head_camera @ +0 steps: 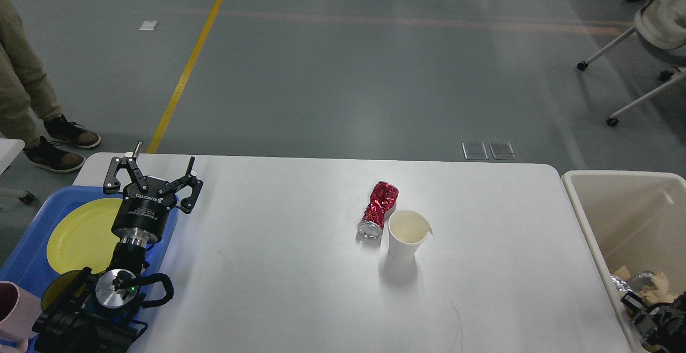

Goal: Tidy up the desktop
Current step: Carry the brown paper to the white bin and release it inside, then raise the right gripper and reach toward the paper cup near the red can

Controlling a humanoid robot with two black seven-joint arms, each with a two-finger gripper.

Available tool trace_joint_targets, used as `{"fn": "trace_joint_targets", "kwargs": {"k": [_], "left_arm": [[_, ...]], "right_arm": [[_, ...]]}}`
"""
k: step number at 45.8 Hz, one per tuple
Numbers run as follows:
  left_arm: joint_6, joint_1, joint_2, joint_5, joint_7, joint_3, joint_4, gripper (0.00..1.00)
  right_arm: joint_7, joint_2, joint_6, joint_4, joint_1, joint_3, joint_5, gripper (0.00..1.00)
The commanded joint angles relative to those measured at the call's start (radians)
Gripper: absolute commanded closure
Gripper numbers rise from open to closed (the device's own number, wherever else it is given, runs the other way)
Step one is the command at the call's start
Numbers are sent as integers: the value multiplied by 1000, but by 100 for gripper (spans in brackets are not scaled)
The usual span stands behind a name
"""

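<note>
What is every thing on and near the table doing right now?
Can: crushed, lying on its side on the desktop.
Cup: upright, empty, right next to the can.
Left gripper: open, holding nothing.
Plate: lying flat in the tray.
Bin: open, trash at its near end.

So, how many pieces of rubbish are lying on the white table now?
2: a crushed red metal can lying on its side near the middle of the white desktop, and a white paper cup standing upright right beside it.
</note>
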Motion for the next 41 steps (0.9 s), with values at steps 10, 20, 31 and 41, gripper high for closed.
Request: {"fn": "trace_joint_targets", "kwargs": {"k": [10,20,31,41], "left_arm": [[0,0,0,0,0,0,0,4],[0,0,0,0,0,0,0,4],[0,0,0,1,0,0,0,4],[0,1,0,1,0,0,0,4]], "right_arm": [[3,-8,-129,-3,-2,-3,0,24],[3,-8,-142,-3,0,-6,0,0],[3,-10,-142,0,0,-2,0,0],[1,-30,-128,12,24,-2,0,0]]}}
